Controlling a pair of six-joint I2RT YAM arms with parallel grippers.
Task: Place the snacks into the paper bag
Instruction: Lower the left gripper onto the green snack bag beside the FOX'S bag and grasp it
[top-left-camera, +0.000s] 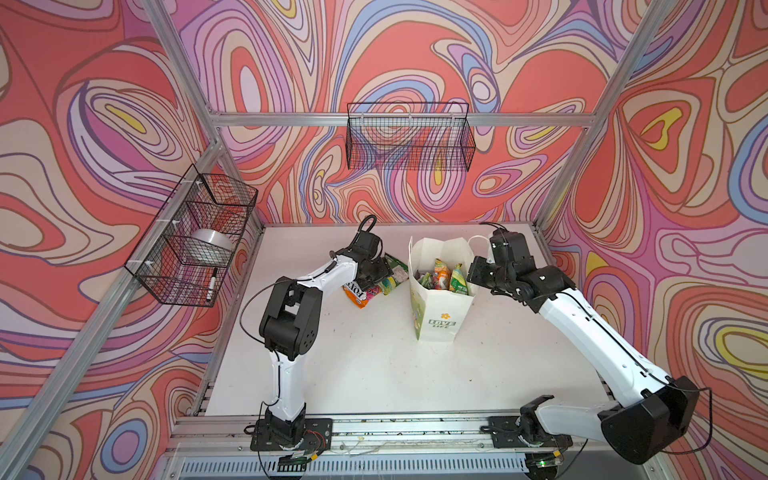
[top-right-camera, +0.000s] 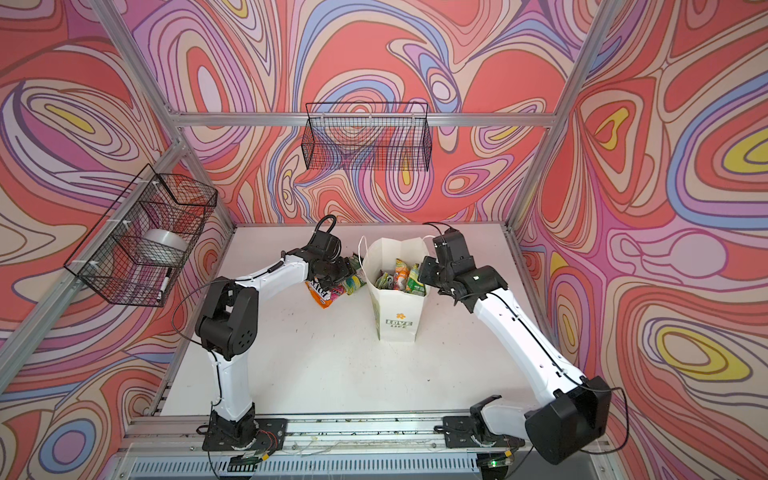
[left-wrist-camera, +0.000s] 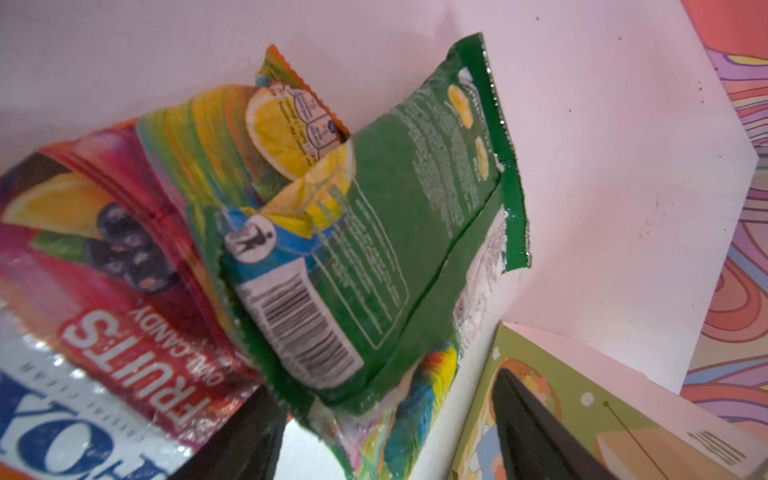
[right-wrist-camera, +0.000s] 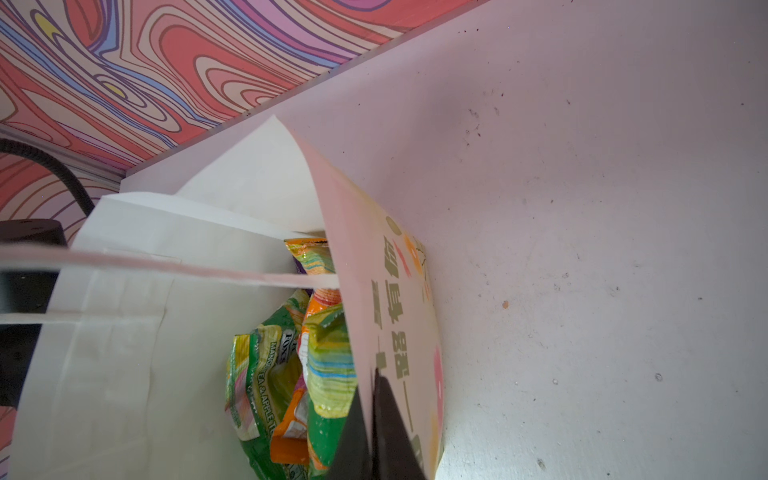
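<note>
The white paper bag (top-left-camera: 440, 307) (top-right-camera: 397, 309) stands upright mid-table with several snacks (top-left-camera: 446, 276) (top-right-camera: 401, 276) (right-wrist-camera: 291, 374) inside. More snacks lie piled left of it: an orange and red FOX'S fruits packet (left-wrist-camera: 104, 291), a green packet (left-wrist-camera: 407, 216) and a rainbow one (left-wrist-camera: 419, 399). My left gripper (top-left-camera: 382, 282) (top-right-camera: 343, 280) (left-wrist-camera: 386, 386) hangs over this pile, open, with the green packet's end between its wide-set fingers. My right gripper (top-left-camera: 473, 270) (top-right-camera: 424, 270) (right-wrist-camera: 374, 386) is shut on the bag's right wall near the rim.
A black wire basket (top-left-camera: 195, 237) on the left wall holds a tape roll (top-left-camera: 210, 245) and a marker (top-left-camera: 212, 284). Another wire basket (top-left-camera: 409, 137) hangs on the back rail. The bag's side panel (left-wrist-camera: 590, 399) stands close beside the left gripper.
</note>
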